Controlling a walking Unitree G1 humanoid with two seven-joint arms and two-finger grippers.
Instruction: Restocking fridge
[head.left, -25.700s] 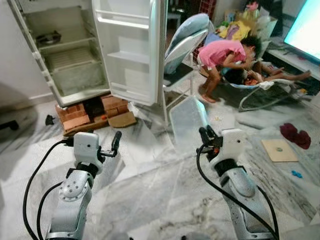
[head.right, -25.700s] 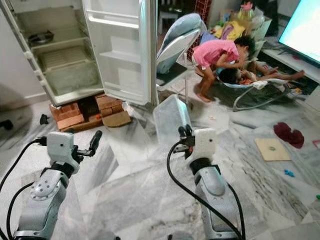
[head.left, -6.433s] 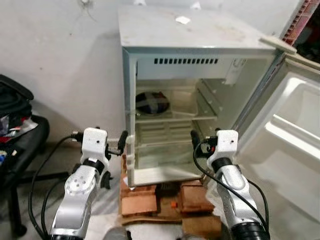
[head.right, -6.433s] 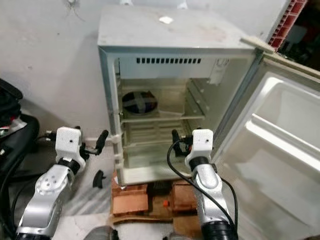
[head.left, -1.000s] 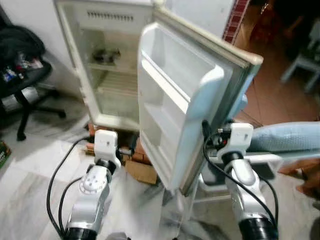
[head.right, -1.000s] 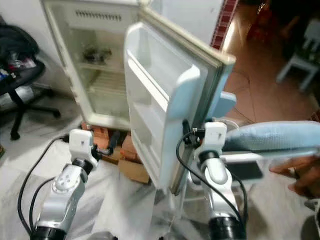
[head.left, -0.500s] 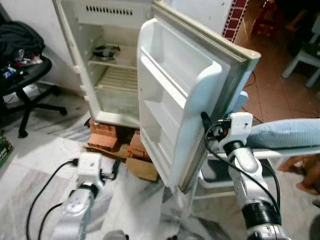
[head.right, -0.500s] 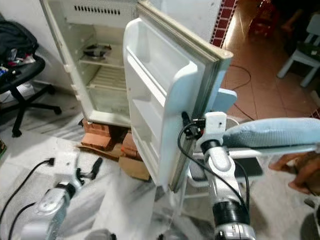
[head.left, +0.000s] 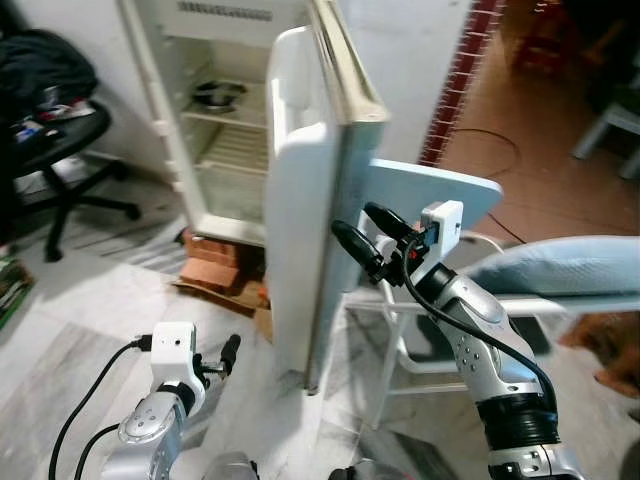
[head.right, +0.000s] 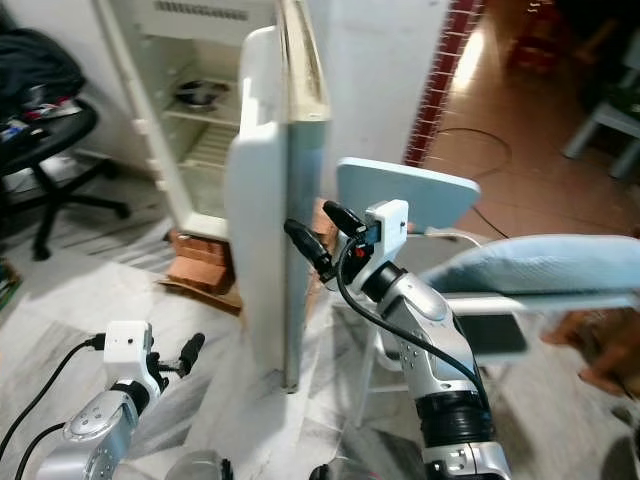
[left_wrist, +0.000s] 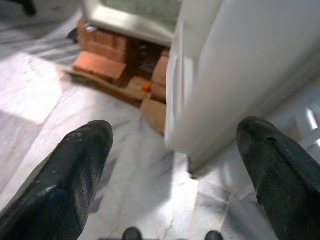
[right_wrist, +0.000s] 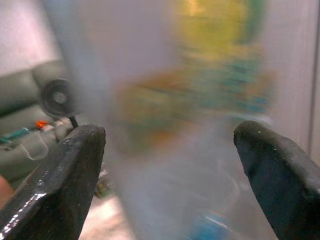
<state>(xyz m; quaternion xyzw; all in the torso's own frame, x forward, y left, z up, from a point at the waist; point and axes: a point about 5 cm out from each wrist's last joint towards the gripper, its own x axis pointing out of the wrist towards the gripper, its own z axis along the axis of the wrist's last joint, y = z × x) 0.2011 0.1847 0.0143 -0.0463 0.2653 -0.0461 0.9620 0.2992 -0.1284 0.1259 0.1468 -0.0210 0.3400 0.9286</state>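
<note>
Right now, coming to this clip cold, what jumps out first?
The white fridge door stands edge-on in the middle of the picture, with the right gripper raised against its outer side, fingers open. Behind it the fridge shows bare shelves apart from a dark bowl on the upper one, and it sits on red bricks. The left gripper hangs low over the marble floor, open and idle.
</note>
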